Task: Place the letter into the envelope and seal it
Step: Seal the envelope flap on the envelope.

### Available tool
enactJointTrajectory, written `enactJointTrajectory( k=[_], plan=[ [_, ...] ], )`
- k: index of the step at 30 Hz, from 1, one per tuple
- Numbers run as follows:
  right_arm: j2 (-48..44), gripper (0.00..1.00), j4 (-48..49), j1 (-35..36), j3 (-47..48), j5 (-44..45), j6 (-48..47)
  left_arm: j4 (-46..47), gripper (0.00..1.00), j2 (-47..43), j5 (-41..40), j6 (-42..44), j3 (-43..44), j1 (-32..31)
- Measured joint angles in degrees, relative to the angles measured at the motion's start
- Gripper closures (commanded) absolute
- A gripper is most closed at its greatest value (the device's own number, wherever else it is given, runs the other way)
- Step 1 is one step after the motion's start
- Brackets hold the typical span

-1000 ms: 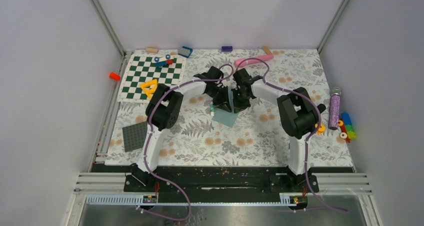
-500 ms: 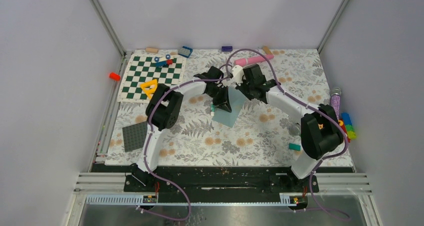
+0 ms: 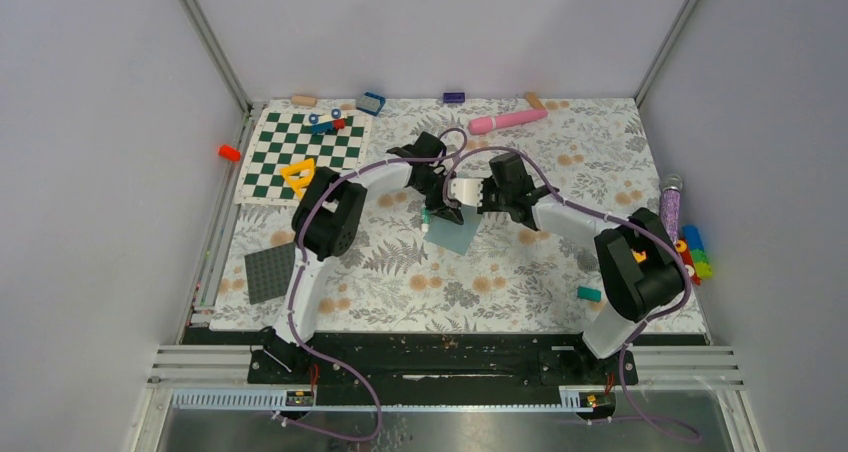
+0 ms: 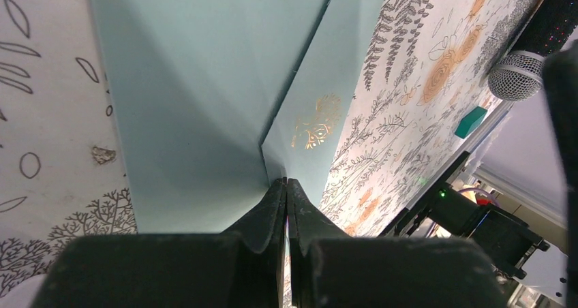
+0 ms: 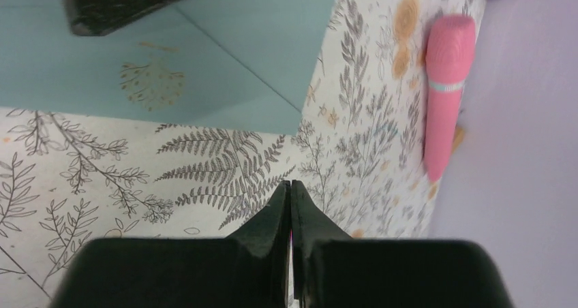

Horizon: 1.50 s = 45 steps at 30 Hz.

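**Figure. Envelope handling, wrist and overhead views.** The left fingers [image 4: 283, 192] are pressed fully together. Their tips touch the envelope [image 4: 204, 83] where a diagonal fold line meets them. Whether a layer of paper is nipped between the tips cannot be told. The right fingers [image 5: 286, 195] are likewise fully closed and hold nothing. They sit over the bare floral surface [image 5: 204, 158], with the envelope just ahead of their tips and apart from them. A gold emblem [image 4: 315, 124] sits on the panel ahead and slightly right of the left tips. A pink cylinder [image 5: 446, 97] lies well ahead and to the right of the right fingers. The letter appears in no view, and whether it is already inside the envelope cannot be told.

*Handling.* The envelope is judged light, thin and pliant. It should crease easily and is likely to slide across the surface under any sideways push. Lying flat, it offers the fingers no edge. The best hold is probably the flap's free edge or point, or a lifted corner, taken with a shallow pinch. Sealing probably calls for closed tips pressing along the fold while the other fingers pin the body. Too much force risks a crooked crease or a tear.
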Motion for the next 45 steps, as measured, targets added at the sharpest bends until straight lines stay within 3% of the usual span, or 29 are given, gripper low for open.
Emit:
enactJointTrajectory(
  k=[5, 13, 18, 26, 36, 45],
  plan=[
    [0.0, 1.00, 6.9, 0.3, -5.0, -4.8, -10.1, -0.6, 1.00, 0.7, 1.5, 0.3, 0.8, 0.3],
    [7.5, 1.00, 42.9, 0.8, -24.7, -17.2, -24.1, -1.3, 1.00, 1.4, 2.7, 0.6, 1.6, 0.5],
    [7.8, 1.00, 50.1, 0.8, -25.4, -23.3, -24.8, -1.4, 1.00, 1.4, 2.7, 0.7, 1.7, 0.5],
    [7.9, 1.00, 50.8, 0.1, -25.7, -27.6, -27.3, -1.4, 1.00, 1.4, 2.8, 0.7, 1.7, 0.6],
    [10.4, 1.00, 41.5, -3.9, -19.1, -26.9, -28.7, -1.4, 1.00, 1.5, 3.0, 0.7, 1.7, 0.8],
    [9.8, 1.00, 35.8, -3.8, -19.0, -27.2, -31.5, -1.4, 1.00, 1.5, 3.1, 0.8, 1.7, 0.8]
  ],
)
